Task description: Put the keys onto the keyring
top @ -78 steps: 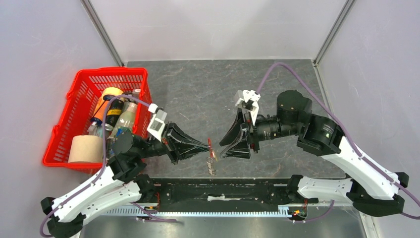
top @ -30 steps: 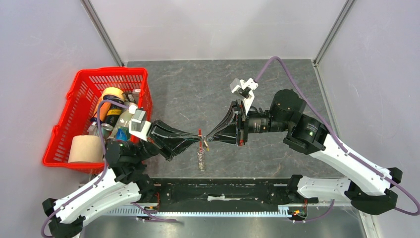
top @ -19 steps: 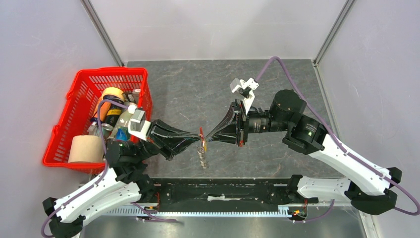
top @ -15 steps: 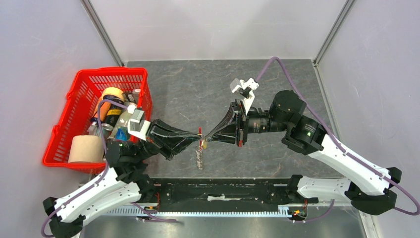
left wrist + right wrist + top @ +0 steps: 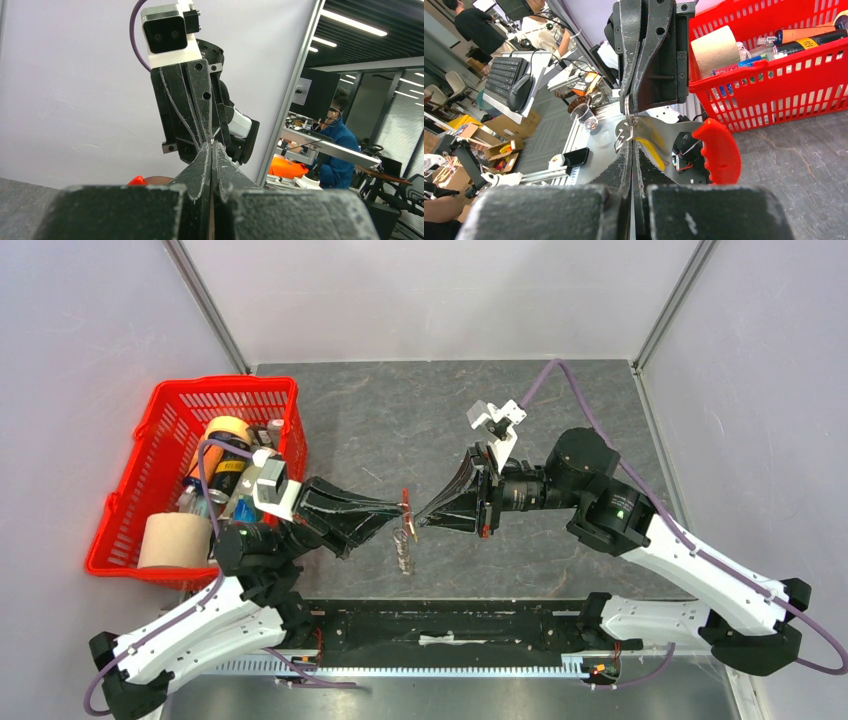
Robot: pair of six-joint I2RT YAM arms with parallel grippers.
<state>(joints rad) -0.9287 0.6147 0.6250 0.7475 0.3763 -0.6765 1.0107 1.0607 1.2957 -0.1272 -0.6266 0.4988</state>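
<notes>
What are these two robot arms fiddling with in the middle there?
They are working at getting keys onto a keyring. The left gripper is pinched shut on the thin metal keyring, held above the table with a bunch of silvery keys dangling below. The right gripper is also shut, tip to tip with the left one, apparently bringing a small key to the ring, though that piece is too tiny to make out. The red basket stands off to the left, away from both.
</notes>
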